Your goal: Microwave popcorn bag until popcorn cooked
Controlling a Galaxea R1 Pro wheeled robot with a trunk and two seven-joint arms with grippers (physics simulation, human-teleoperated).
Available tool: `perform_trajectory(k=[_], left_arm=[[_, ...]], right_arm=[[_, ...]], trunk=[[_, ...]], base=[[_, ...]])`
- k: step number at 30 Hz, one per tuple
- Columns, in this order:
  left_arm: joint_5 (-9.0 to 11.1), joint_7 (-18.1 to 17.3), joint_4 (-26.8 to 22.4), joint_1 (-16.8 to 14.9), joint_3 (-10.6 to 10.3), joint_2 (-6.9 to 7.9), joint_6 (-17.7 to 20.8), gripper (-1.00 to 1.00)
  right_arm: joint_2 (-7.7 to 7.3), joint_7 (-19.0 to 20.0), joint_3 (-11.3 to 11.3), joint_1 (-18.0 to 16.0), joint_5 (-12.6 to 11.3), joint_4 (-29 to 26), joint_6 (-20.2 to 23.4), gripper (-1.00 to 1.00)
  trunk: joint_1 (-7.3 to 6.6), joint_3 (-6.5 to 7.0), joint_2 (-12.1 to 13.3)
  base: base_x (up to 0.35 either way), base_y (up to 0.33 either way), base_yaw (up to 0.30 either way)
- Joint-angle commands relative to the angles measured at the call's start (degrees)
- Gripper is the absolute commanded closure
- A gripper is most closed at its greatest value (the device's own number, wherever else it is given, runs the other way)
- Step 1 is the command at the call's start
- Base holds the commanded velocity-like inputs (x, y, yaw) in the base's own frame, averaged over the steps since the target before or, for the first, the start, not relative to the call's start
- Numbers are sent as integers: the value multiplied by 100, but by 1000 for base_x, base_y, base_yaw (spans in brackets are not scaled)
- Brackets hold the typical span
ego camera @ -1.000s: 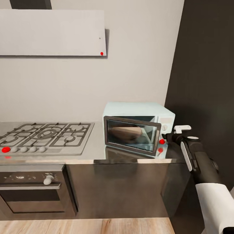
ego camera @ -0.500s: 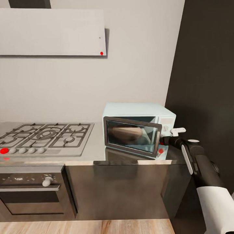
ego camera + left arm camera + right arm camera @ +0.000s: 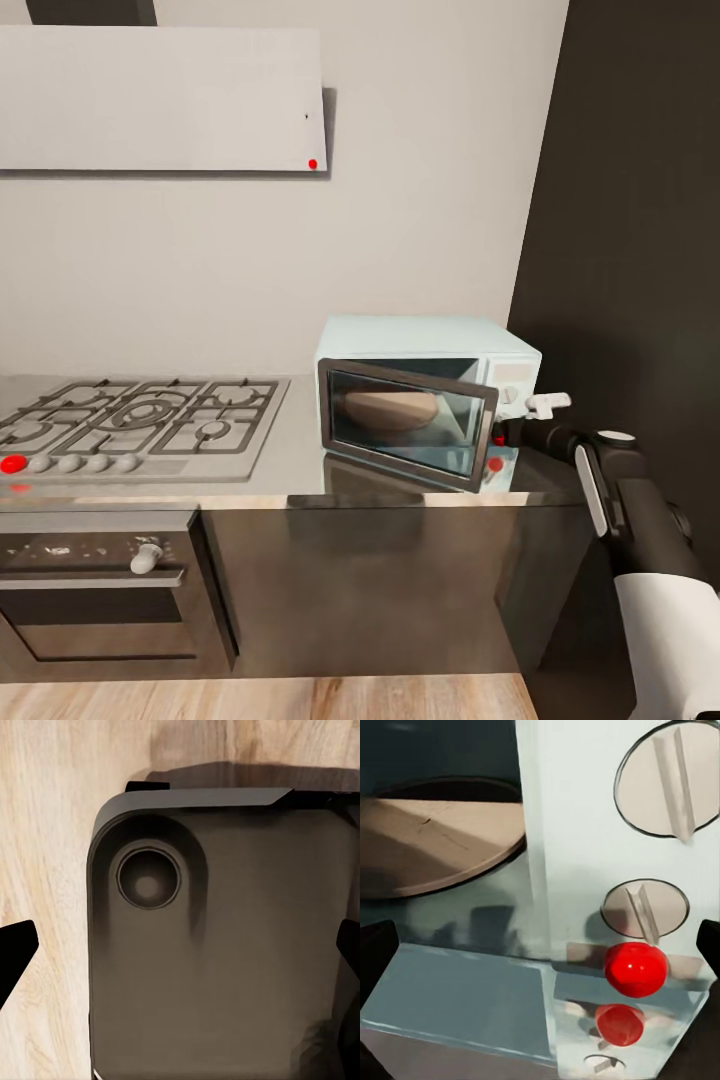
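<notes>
Two knobs (image 3: pixel 658 780) and a red button (image 3: pixel 635 969) sit on the white panel directly ahead of the right gripper (image 3: pixel 533 418), which hovers just off the microwave (image 3: pixel 430 398) with its dark fingertips spread wide at both sides of the wrist view, released and holding nothing. Beyond the panel, toward the cavity, a round, flat brown plate (image 3: pixel 389 410) rests inside on the floor of the oven, seen through the glass of the door (image 3: pixel 405 424), which stands ajar. Judged by its look, the plate would be firm and not easily crushed; its round rim is the soundest place to take hold. Room is tight: a dark wall rises close beside the arm, and the tabletop (image 3: pixel 300 462) edge lies just below. The left gripper (image 3: pixel 180 952) hangs over the robot's base, jaws apart and empty.
</notes>
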Motion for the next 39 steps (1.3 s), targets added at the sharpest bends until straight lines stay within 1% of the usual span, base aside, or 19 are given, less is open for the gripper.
perform_trajectory(k=[1, 4, 11, 20, 23, 26, 29, 33, 39], left_arm=[[15, 9, 3, -3, 5, -1, -17, -100], [14, 6, 3, -3, 5, -1, -17, -100], [9, 9, 6, -3, 2, -9, -20, -100], [15, 12, 6, -3, 5, -10, -18, -100], [14, 12, 6, -3, 5, -10, -20, -100], [15, 12, 5, -3, 5, -2, -19, -100], [15, 12, 4, -3, 5, -1, -20, -100], [15, 12, -3, -3, 8, -1, -17, -100], [15, 12, -3, -3, 13, -10, -18, -100]], right_arm=[[3, 169, 554, -5, -96, -9, 56, -100], [1, 303, 555, -6, -90, -9, 61, -100], [0, 332, 555, -3, -69, -9, 65, -100], [-2, 332, 572, -4, -68, -3, 65, -100], [7, 332, 574, -5, -68, -5, 65, -100], [49, 340, 596, -3, -81, 20, 61, -100], [71, 342, 605, -3, -108, 176, 46, -100], [85, 349, 606, -3, -120, 233, -49, -100], [80, 350, 605, -4, -120, 237, -58, -100]], trunk=[[0, -5, -3], [0, -5, -3], [0, -5, -3], [0, -5, -3], [0, -5, -3], [0, -5, -3], [0, -5, -3], [0, -5, -3], [0, -5, -3]], base=[[0, 0, 0], [0, 0, 0], [-14, 0, 0], [-299, 0, 0], [-163, 0, 0], [-18, 0, 0], [-3, 0, 0], [0, 0, 0], [0, 99, 0]])
